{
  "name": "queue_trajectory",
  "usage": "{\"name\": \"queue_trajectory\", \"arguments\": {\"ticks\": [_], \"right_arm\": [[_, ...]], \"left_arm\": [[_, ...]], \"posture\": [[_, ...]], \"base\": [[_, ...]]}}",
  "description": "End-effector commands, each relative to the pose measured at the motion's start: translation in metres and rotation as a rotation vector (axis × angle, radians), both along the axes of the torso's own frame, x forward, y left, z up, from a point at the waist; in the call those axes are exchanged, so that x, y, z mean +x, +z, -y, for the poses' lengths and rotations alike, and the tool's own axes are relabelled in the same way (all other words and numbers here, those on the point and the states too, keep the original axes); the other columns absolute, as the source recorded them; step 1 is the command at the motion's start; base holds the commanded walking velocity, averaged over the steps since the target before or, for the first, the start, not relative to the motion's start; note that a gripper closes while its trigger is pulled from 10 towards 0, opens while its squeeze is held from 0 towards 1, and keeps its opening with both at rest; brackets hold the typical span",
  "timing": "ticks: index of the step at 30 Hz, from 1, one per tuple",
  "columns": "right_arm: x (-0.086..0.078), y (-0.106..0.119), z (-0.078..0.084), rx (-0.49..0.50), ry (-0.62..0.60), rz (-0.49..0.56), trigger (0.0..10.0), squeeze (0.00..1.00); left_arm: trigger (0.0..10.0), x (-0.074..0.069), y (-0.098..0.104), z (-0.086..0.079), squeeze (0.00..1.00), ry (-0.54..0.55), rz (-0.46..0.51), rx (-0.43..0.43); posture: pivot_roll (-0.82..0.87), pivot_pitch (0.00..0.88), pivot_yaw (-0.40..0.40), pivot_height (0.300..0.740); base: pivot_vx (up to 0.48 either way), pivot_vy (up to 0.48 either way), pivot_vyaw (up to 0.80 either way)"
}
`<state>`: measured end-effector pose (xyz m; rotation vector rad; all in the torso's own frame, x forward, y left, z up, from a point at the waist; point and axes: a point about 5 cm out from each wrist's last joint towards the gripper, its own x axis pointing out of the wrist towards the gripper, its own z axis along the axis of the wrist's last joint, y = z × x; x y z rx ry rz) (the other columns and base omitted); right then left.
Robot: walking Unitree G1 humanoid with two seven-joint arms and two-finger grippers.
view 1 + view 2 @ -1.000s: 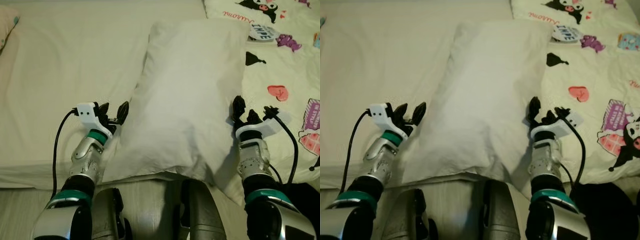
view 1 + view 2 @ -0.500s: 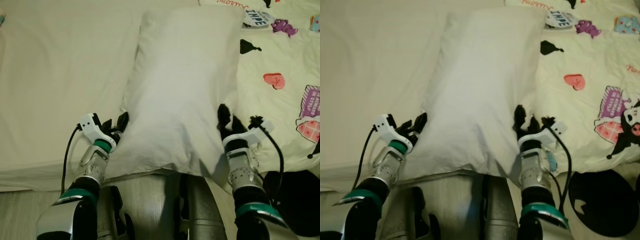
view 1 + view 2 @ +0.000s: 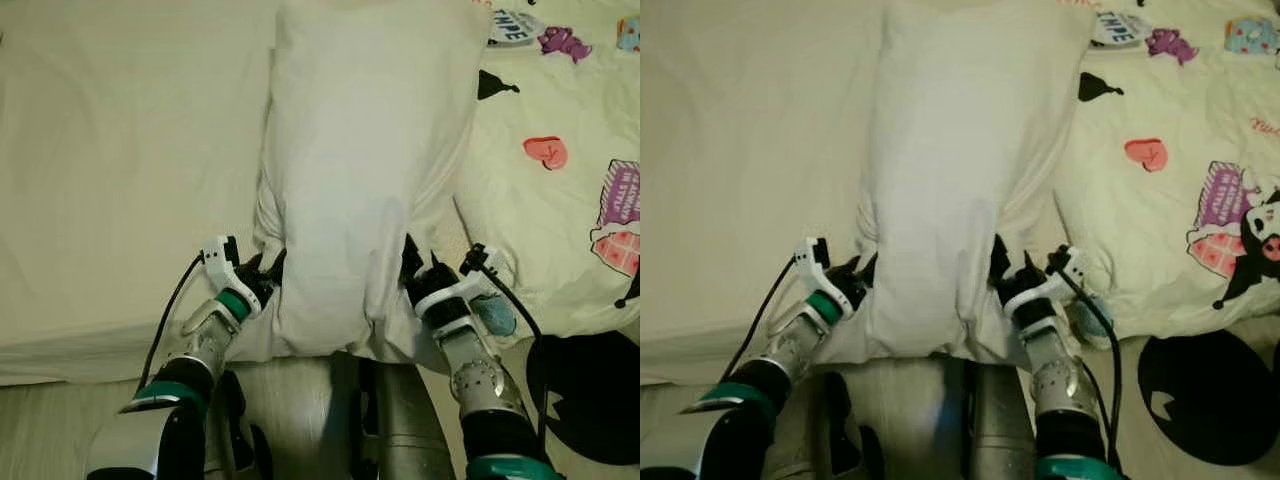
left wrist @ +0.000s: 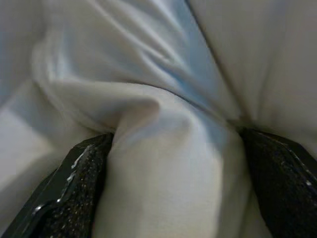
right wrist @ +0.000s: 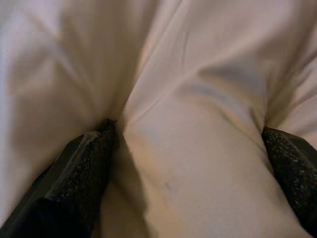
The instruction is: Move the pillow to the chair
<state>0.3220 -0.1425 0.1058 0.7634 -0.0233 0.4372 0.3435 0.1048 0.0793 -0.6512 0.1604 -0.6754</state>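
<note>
Pillow, long plump white fabric (image 3: 365,150), lies lengthwise on your cream-sheeted bed (image 3: 120,170), its near end at the bed's front edge. Your left gripper (image 3: 268,275) presses into the pillow's left near corner, your right gripper (image 3: 410,275) into the right near corner. Both wrist views show a bunched fold of white cloth bulging between the wide-apart black fingers (image 4: 74,193), so each pair is open and pressed into the pillow. Cream cartoon-print blanket (image 3: 570,170) lies just right of it, touching.
</note>
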Motion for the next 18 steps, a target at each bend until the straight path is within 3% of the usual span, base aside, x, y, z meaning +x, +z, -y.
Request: {"name": "queue_trajectory", "arguments": {"ticks": [1, 3, 4, 5, 6, 8, 9, 10, 15, 17, 18], "right_arm": [[-0.013, -0.019, -0.046, 0.018, 0.222, -0.094, 10.0, 1.00], [-0.017, -0.019, -0.052, 0.018, 0.274, -0.094, 10.0, 1.00], [-0.020, -0.019, -0.059, 0.027, 0.330, -0.089, 10.0, 0.49], [-0.020, -0.019, -0.059, 0.027, 0.330, -0.089, 10.0, 0.49], [-0.023, -0.018, -0.064, 0.036, 0.379, -0.089, 10.0, 0.09], [-0.023, -0.018, -0.064, 0.036, 0.379, -0.089, 10.0, 0.09], [-0.028, -0.018, -0.071, 0.034, 0.440, -0.080, 2.0, 0.00], [-0.031, -0.020, -0.077, 0.030, 0.488, -0.075, 0.0, 0.00], [-0.040, -0.022, -0.089, 0.028, 0.587, -0.069, 0.0, 0.00], [-0.042, -0.023, -0.090, 0.035, 0.601, -0.073, 0.0, 0.00], [-0.043, -0.024, -0.091, 0.038, 0.610, -0.078, 0.0, 0.00]], "left_arm": [[10.0, -0.022, -0.021, 0.034, 0.00, -0.227, -0.084, 0.010], [10.0, -0.026, -0.024, 0.034, 0.00, -0.260, -0.066, 0.034], [10.0, -0.029, -0.026, 0.032, 0.00, -0.259, -0.054, 0.047], [10.0, -0.029, -0.026, 0.032, 0.00, -0.259, -0.054, 0.047], [10.0, -0.030, -0.028, 0.030, 0.00, -0.255, -0.048, 0.050], [10.0, -0.030, -0.028, 0.030, 0.00, -0.255, -0.048, 0.050], [4.1, -0.033, -0.031, 0.025, 0.00, -0.238, -0.043, 0.068], [0.0, -0.035, -0.034, 0.021, 0.00, -0.217, -0.035, 0.097], [0.0, -0.036, -0.035, 0.013, 0.00, -0.170, -0.014, 0.129], [0.0, -0.035, -0.036, 0.010, 0.00, -0.153, 0.000, 0.181], [0.0, -0.036, -0.037, 0.009, 0.00, -0.142, 0.015, 0.247]], "posture": [[-0.19, 0.332, 0.097, 0.590], [-0.17, 0.319, 0.092, 0.590], [-0.14, 0.304, 0.083, 0.590], [-0.14, 0.304, 0.083, 0.590], [-0.13, 0.295, 0.076, 0.590], [-0.13, 0.295, 0.076, 0.590], [-0.10, 0.273, 0.070, 0.590], [-0.08, 0.251, 0.063, 0.590], [-0.04, 0.220, 0.049, 0.590], [-0.02, 0.201, 0.038, 0.590], [0.00, 0.179, 0.028, 0.590]], "base": [[0.000, 0.000, 0.00], [0.000, 0.000, 0.00], [0.000, 0.000, 0.00], [0.000, 0.000, 0.00], [0.000, 0.000, 0.00], [0.000, 0.000, 0.00], [0.000, 0.000, 0.00], [0.000, 0.000, 0.00], [0.000, 0.000, 0.00], [0.000, 0.000, 0.00], [0.000, 0.000, 0.00]]}}
